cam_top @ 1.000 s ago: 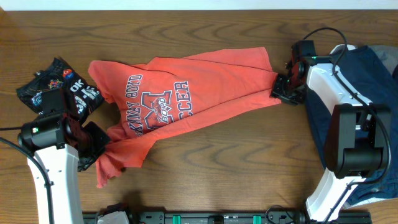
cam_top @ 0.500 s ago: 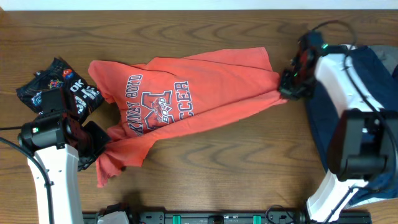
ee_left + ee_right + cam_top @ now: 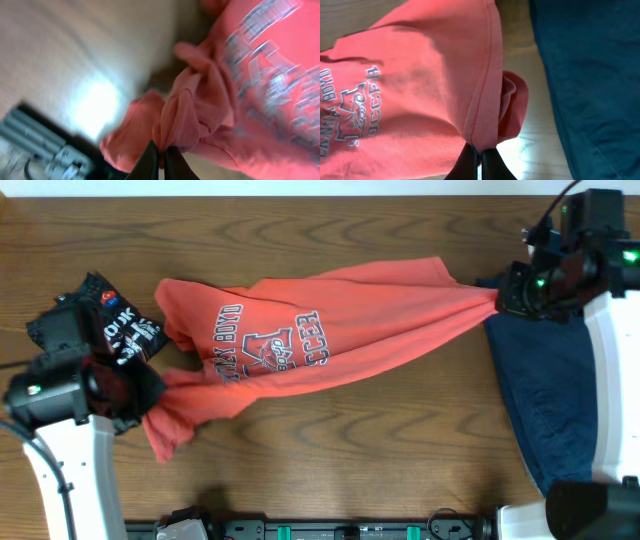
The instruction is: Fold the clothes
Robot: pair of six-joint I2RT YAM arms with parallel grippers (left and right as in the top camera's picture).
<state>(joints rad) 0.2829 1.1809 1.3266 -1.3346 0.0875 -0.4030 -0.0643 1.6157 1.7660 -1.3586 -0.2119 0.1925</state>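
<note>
Taut coral T-shirt (image 3: 300, 345) between left tool (image 3: 161, 151) and right tool (image 3: 480, 153)

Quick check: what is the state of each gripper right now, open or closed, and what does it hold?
The left gripper is closed on a bunched edge of the red T-shirt.
The right gripper is closed on the same shirt's other end.

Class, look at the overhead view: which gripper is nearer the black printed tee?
Left. The left gripper pinches the red T-shirt right beside the black printed tee; the right gripper grips the shirt's far end, by the navy garment.
</note>
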